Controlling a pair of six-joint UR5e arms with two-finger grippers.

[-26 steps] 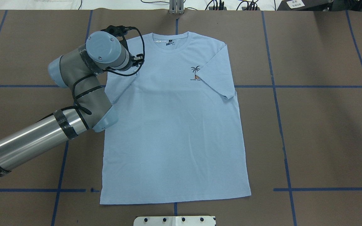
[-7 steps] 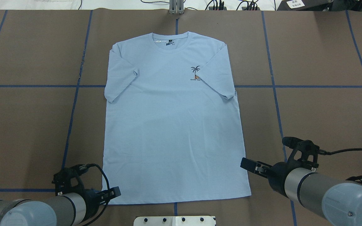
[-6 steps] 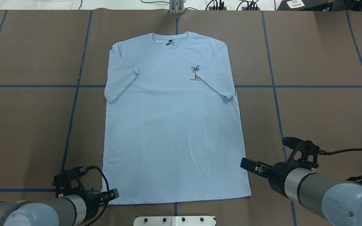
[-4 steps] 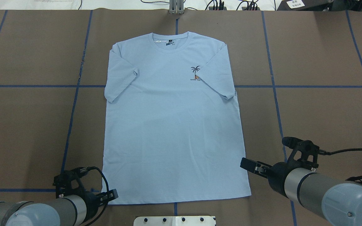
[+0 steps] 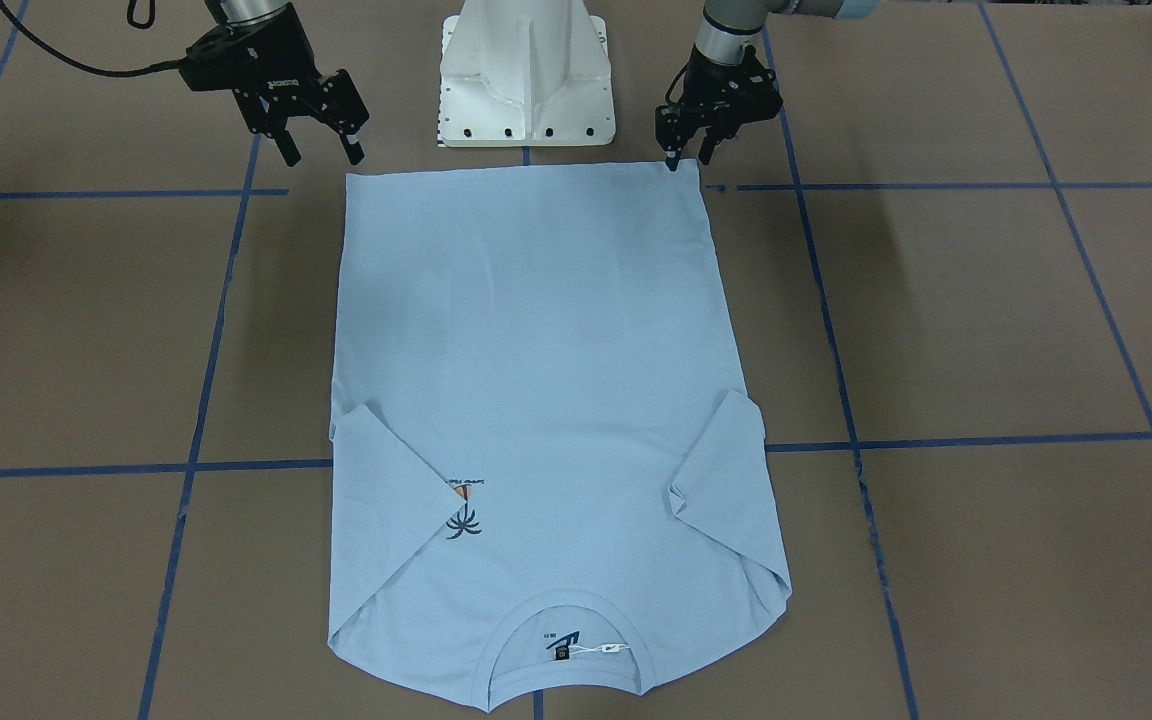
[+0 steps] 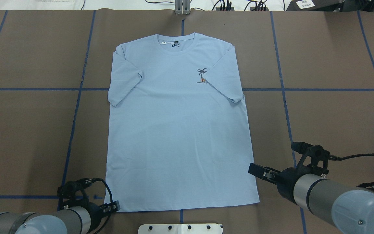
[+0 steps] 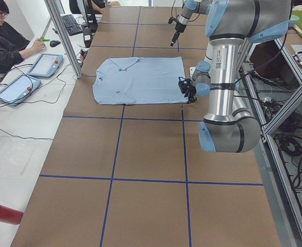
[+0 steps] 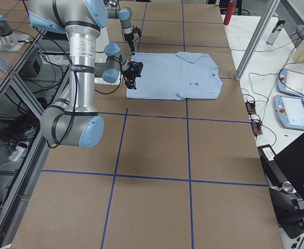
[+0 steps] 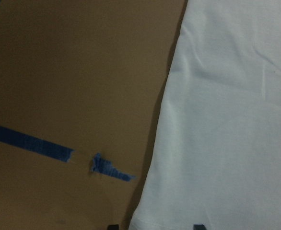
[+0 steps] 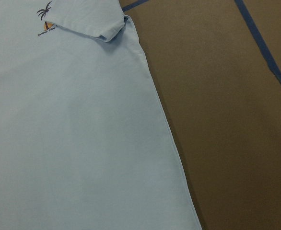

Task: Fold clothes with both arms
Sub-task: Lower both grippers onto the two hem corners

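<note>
The light blue T-shirt [image 6: 177, 130] lies flat on the brown table, collar away from me, both sleeves folded in over the body. Its palm print [image 6: 202, 75] is partly covered by one sleeve. The dark neck label and white tag [image 5: 601, 648] show inside the collar. My left gripper [image 5: 689, 162] is open and low at the near left hem corner; in the left wrist view the corner [image 9: 145, 218] lies between the two fingertips. My right gripper [image 5: 322, 153] is open and empty, hovering just outside the near right hem corner [image 6: 257, 201].
The white pedestal base [image 5: 526, 70] stands just behind the hem. Blue tape lines [image 6: 320, 89] cross the brown table. An operator [image 7: 6, 36] sits with tablets [image 7: 45, 64] at the far side. A red bottle [image 7: 1, 213] lies off the table.
The left arm has left the shirt's left sleeve and gone to the near left hem corner, sinking lower there in the last second. The right arm came into view and has stayed still.
</note>
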